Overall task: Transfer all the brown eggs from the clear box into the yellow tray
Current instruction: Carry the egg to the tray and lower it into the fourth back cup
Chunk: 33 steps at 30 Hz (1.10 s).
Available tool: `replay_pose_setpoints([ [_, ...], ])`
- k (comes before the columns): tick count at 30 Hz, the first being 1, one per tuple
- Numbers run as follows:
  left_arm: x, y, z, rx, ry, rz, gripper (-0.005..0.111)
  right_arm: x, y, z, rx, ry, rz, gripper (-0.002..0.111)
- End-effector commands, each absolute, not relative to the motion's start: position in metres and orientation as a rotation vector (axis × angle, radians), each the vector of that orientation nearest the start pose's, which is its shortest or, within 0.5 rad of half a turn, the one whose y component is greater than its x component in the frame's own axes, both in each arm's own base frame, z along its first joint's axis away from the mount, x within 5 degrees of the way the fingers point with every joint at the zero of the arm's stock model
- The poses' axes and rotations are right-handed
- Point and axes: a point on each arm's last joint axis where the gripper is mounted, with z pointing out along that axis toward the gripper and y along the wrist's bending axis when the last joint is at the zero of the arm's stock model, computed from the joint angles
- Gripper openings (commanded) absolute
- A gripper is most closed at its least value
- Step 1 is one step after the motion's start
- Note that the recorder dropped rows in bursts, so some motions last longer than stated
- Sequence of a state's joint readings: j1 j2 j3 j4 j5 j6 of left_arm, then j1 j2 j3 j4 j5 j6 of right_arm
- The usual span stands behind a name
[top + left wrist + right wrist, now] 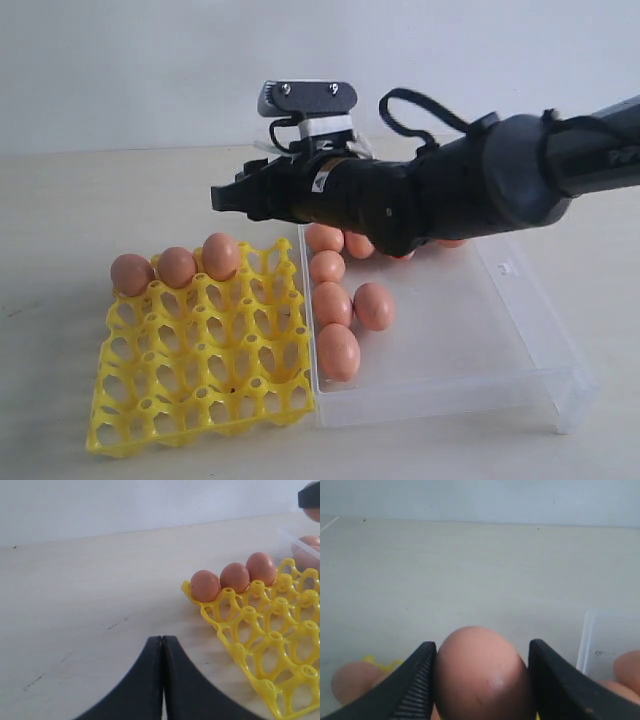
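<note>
From the exterior, your right gripper [225, 195] hangs above the bright yellow plastic egg tray [200, 420], with the shallow clear plastic box [450, 395] beneath its arm. At the left wrist, your left gripper [161, 645] is pressed together. At the right wrist, you're pinching one smooth, matte orange-brown oval egg [480, 680].

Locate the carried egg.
The egg is gripped in the right hand, over the tray's far row of three eggs, left of the box in the exterior view.
</note>
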<state>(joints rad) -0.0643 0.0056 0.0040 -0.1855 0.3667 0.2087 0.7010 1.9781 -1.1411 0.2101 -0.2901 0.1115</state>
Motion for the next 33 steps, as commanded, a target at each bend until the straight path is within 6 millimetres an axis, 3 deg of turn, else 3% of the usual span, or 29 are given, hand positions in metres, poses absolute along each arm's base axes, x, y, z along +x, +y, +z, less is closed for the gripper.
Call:
replay_pose_setpoints([
  [1, 0.053, -0.010, 0.182, 0.137, 1.830, -0.086, 0.000, 0.331, 0.276, 0.144, -0.341, 2.076, 0.575, 0.000],
  [5, 0.053, -0.010, 0.182, 0.137, 1.830, -0.086, 0.000, 0.334, 0.278, 0.133, -0.340, 2.075, 0.569, 0.000],
  [16, 0.053, -0.010, 0.182, 0.137, 1.830, -0.086, 0.000, 0.354, 0.303, 0.133, -0.411, 2.081, 0.575, 0.000],
  [33, 0.053, -0.010, 0.182, 0.137, 1.830, -0.086, 0.000, 0.357, 0.301, 0.107, -0.403, 2.157, 0.544, 0.000],
])
